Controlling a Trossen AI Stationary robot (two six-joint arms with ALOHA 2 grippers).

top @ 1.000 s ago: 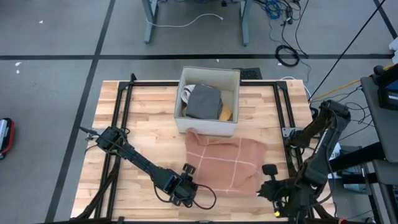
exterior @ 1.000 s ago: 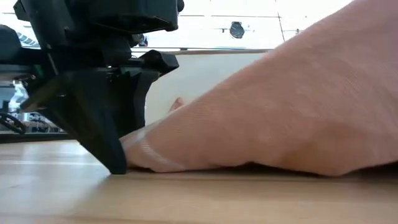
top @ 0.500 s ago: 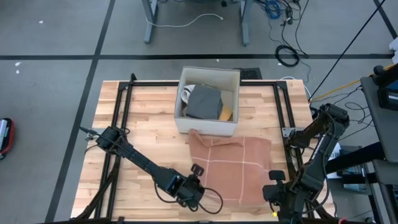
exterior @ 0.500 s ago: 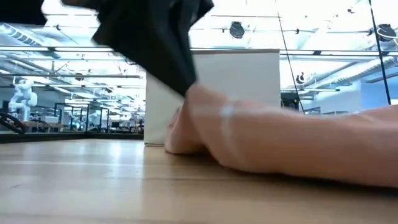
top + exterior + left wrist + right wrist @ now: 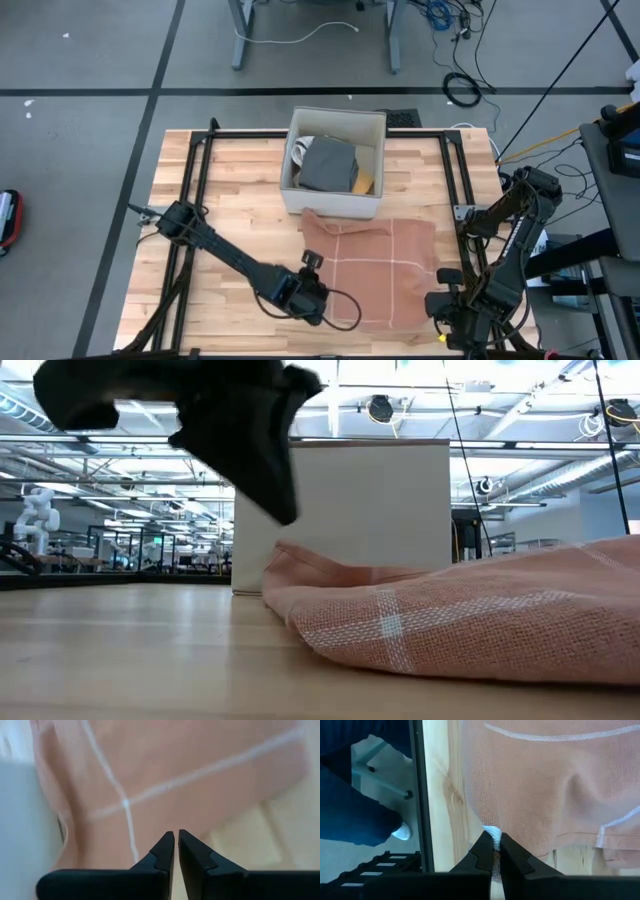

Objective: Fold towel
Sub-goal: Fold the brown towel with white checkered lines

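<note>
A salmon towel (image 5: 375, 270) with white grid lines lies spread on the wooden table, its far edge against the white box (image 5: 335, 200). In the low view the towel (image 5: 480, 625) rests low on the table. My left gripper (image 5: 313, 262) hangs above the towel's left edge, raised clear in the low view (image 5: 285, 510). Its fingers (image 5: 176, 842) are together with nothing between them. My right gripper (image 5: 447, 283) sits at the towel's right near corner and is shut on it (image 5: 496, 845). My right gripper pinches the towel's right near corner by its white hem (image 5: 493, 834) between its two fingers, coming from the table's near right side. The rest of the towel (image 5: 530, 785) lies slack on the table beyond the fingers, with soft wrinkles close to the hold.
The white box (image 5: 350, 510) holds a folded grey cloth (image 5: 327, 163) and stands at the table's far middle. Black frame rails (image 5: 195, 200) run along both sides of the table; one (image 5: 417, 795) lies just beside my right gripper. Bare wood (image 5: 240, 190) shows left of the towel.
My right gripper came down, still holding its corner of the towel; the towel's raised part sank lower. My left gripper, at table level with the towel's edge a second ago, has risen clear, and that edge now lies on the table.
</note>
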